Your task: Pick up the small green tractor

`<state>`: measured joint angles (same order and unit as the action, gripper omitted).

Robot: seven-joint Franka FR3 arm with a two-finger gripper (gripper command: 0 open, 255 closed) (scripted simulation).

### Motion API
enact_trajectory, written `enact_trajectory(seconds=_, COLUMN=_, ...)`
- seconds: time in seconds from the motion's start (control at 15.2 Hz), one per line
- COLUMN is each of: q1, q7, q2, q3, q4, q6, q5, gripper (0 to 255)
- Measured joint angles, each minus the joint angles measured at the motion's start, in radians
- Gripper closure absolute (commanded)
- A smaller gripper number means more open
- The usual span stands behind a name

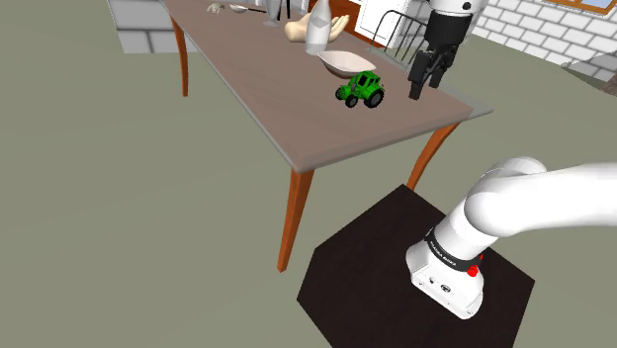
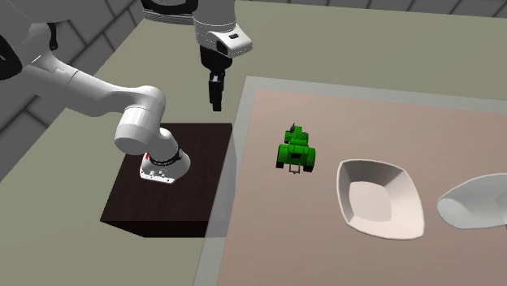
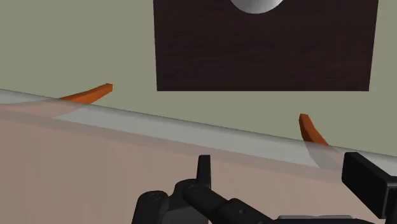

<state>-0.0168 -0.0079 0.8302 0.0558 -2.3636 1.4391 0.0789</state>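
One white bowl beside green tractor; tool hovers apart

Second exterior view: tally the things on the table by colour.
Green: 1, the tractor
White: 2, the bowl and a vessel cut off by the picture's right edge
Total: 3

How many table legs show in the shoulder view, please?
3: the far leg at that view's left, the front leg, the third leg by the stand; a fourth may be hidden.
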Motion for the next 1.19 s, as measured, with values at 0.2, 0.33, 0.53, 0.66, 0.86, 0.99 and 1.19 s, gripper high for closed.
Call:
enact_trajectory(seconds=0.2, q1=-0.008, q7=0.007, q2=-0.056, q3=-0.007, q4=0.026, q6=0.023, q5=-0.004, gripper=0)
enact_trajectory(seconds=0.33, q1=-0.018, q7=0.019, q2=-0.131, q3=-0.015, q4=0.061, q6=0.052, q5=-0.013, gripper=0)
enact_trajectory(seconds=0.53, q1=-0.033, q7=0.038, q2=-0.262, q3=-0.028, q4=0.145, q6=0.082, q5=-0.028, gripper=0)
enact_trajectory(seconds=0.66, q1=-0.041, q7=0.050, q2=-0.358, q3=-0.036, q4=0.210, q6=0.100, q5=-0.040, gripper=0)
enact_trajectory(seconds=0.86, q1=-0.051, q7=0.070, q2=-0.492, q3=-0.047, q4=0.311, q6=0.116, q5=-0.062, gripper=0)
enact_trajectory(seconds=0.99, q1=-0.059, q7=0.078, q2=-0.575, q3=-0.058, q4=0.380, q6=0.118, q5=-0.076, gripper=0)
enact_trajectory(seconds=1.19, q1=-0.072, q7=0.084, q2=-0.713, q3=-0.075, q4=0.513, q6=0.105, q5=-0.100, gripper=0)
